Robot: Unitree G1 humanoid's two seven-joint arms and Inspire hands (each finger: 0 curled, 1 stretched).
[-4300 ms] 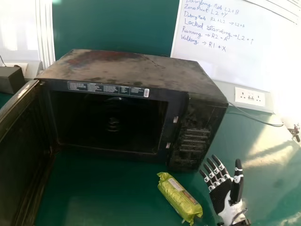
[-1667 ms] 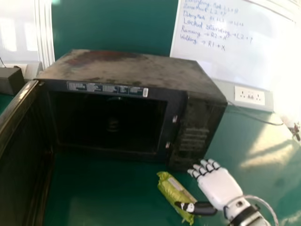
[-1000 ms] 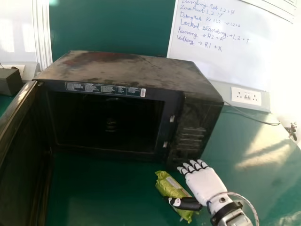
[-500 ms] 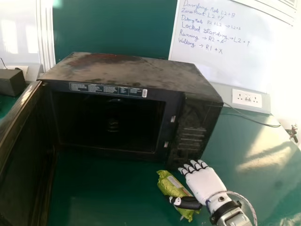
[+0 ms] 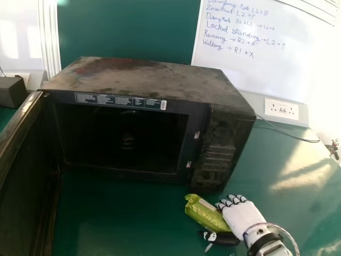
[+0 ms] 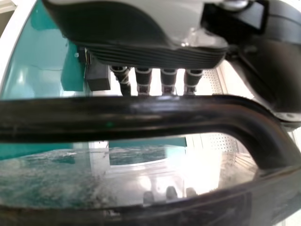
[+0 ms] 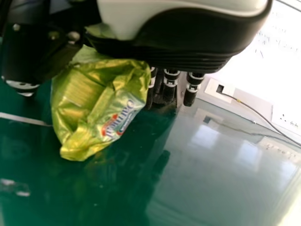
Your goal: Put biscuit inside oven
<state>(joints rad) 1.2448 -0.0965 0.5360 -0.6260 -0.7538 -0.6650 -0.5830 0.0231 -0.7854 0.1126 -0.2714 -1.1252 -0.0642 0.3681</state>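
Note:
In the head view, my right hand (image 5: 243,217) is at the lower right, its thumb along the near side of the green biscuit packet (image 5: 206,214) and its fingers on the far side. The packet lies slanted before the oven's right front corner. The right wrist view has the crumpled packet (image 7: 96,106) lying between thumb and fingers of my right hand (image 7: 188,44). The black oven (image 5: 154,80) stands with its door (image 5: 24,176) swung out to the left and its cavity dark. In the left wrist view, my left hand (image 6: 155,54) has straight fingers beside a dark bar-like handle (image 6: 117,117).
The green table (image 5: 122,218) extends before the oven and to its right. A dark box (image 5: 13,90) is at the far left. Behind are a whiteboard (image 5: 266,58) and a wall socket (image 5: 281,109), with a cable (image 5: 290,134) running along the table's back.
My right hand came over the packet from the right, its thumb swinging round the near side. Since half a second ago, hand and packet have shifted slightly right, and the packet has turned flatter.

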